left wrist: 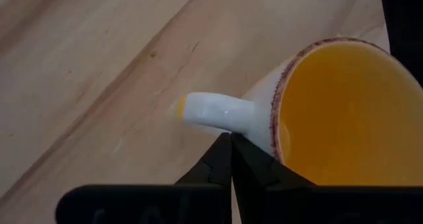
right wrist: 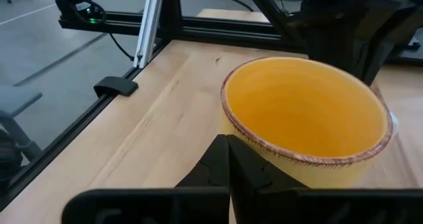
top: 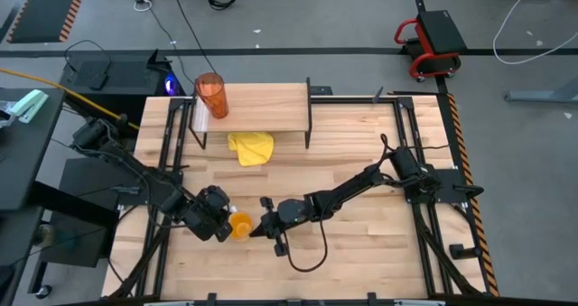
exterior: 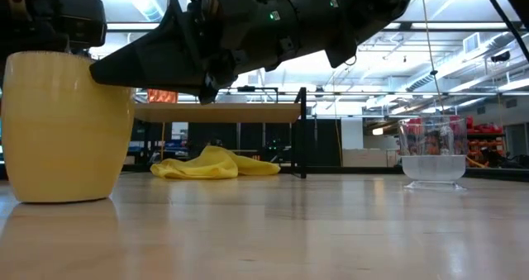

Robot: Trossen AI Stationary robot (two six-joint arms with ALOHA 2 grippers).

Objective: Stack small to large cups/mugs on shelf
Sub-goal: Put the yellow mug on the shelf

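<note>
Both grippers are clenched empty beside the mug: left gripper at 9 o'clock, right gripper at 3 o'clock.

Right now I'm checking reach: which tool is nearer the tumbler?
Left. The left tool is at the mug, below the tumbler; the right tool sits just beyond the mug.

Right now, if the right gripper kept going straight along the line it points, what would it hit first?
The orange mug. The right gripper, shut, points at its side wall just below the rim, and nothing lies between them. The gap looks tiny; contact cannot be ruled out.
</note>
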